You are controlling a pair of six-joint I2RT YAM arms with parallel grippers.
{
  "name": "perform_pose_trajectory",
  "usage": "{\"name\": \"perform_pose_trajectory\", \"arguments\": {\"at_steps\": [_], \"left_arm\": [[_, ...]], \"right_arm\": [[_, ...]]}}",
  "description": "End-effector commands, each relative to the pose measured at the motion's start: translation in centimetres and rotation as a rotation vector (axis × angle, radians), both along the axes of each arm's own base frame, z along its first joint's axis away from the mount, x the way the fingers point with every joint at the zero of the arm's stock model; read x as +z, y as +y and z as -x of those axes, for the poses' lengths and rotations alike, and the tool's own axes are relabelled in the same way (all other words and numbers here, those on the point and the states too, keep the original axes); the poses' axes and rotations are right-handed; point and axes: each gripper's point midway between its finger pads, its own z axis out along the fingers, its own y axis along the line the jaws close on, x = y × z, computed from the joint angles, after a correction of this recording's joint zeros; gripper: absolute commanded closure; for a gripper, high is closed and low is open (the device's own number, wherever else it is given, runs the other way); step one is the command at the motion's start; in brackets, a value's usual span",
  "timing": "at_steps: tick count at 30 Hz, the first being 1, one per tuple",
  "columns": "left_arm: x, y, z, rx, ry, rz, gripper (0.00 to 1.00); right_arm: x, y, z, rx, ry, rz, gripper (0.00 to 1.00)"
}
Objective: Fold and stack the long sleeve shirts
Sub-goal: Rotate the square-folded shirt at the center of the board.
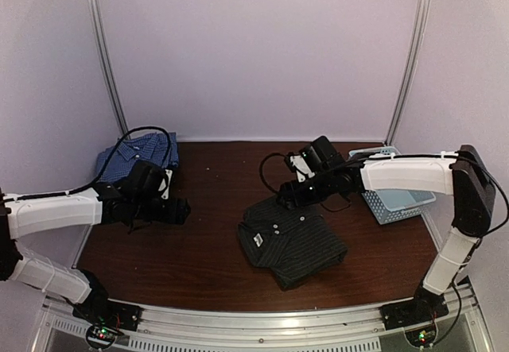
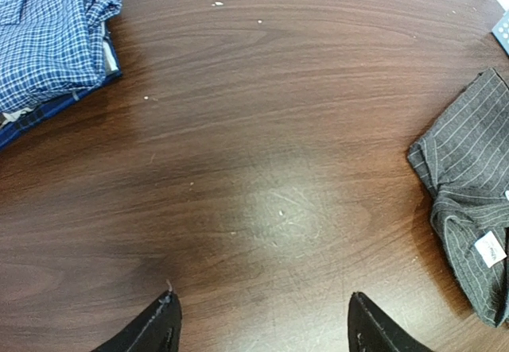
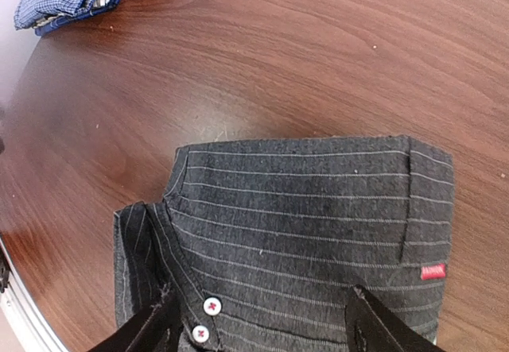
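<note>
A folded black pinstriped shirt (image 1: pixel 290 245) lies near the front centre of the dark wooden table (image 1: pixel 215 272), its small red tag (image 3: pixel 433 271) showing. The right gripper (image 3: pixel 258 312) hovers above the shirt's buttoned end, jaws wide and holding nothing. To the left, the left gripper (image 2: pixel 262 312) hangs over bare wood, jaws likewise spread and empty. In the far left corner sits the folded blue checked shirt (image 1: pixel 139 155). A light blue basket (image 1: pixel 394 201) stands far right.
</note>
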Motion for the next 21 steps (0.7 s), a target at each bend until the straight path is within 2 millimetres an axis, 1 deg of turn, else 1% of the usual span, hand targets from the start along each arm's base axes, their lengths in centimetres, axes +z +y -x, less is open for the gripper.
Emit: {"name": "perform_pose_trajectory", "arguments": {"at_steps": [1,5,9,10,13,16,19,21], "left_arm": [[1.3,-1.3,-1.1,-0.026,-0.031,0.050,0.27],[1.0,-1.1,-1.1,-0.021,-0.029,0.038,0.27],[1.0,-1.1,-1.4,-0.019,-0.029,0.040,0.27],[1.0,-1.0,-1.6,-0.018,-0.028,0.042,0.27],[1.2,-1.0,-2.0,-0.015,-0.029,0.049,0.27],[1.5,-0.7,-2.7,-0.003,-0.034,0.056,0.27],[1.8,0.3,-3.8,0.030,-0.038,0.077,0.26],[2.0,1.5,-4.8,0.066,-0.044,0.092,0.26]], "right_arm": [[-1.5,1.4,-2.0,0.064,0.020,-0.102,0.29],[-4.0,0.9,-2.6,0.057,0.063,-0.116,0.30],[-6.1,-0.4,-2.6,0.026,0.090,-0.129,0.30],[-6.8,-1.1,-2.4,0.006,0.105,-0.134,0.30],[-7.6,-3.2,-2.3,-0.073,0.110,-0.142,0.29],[-8.5,-5.3,-1.6,-0.155,0.118,-0.134,0.29],[-9.6,-7.7,-0.6,-0.260,0.129,-0.104,0.29],[-9.8,-9.4,0.3,-0.334,0.125,-0.094,0.29]]}}
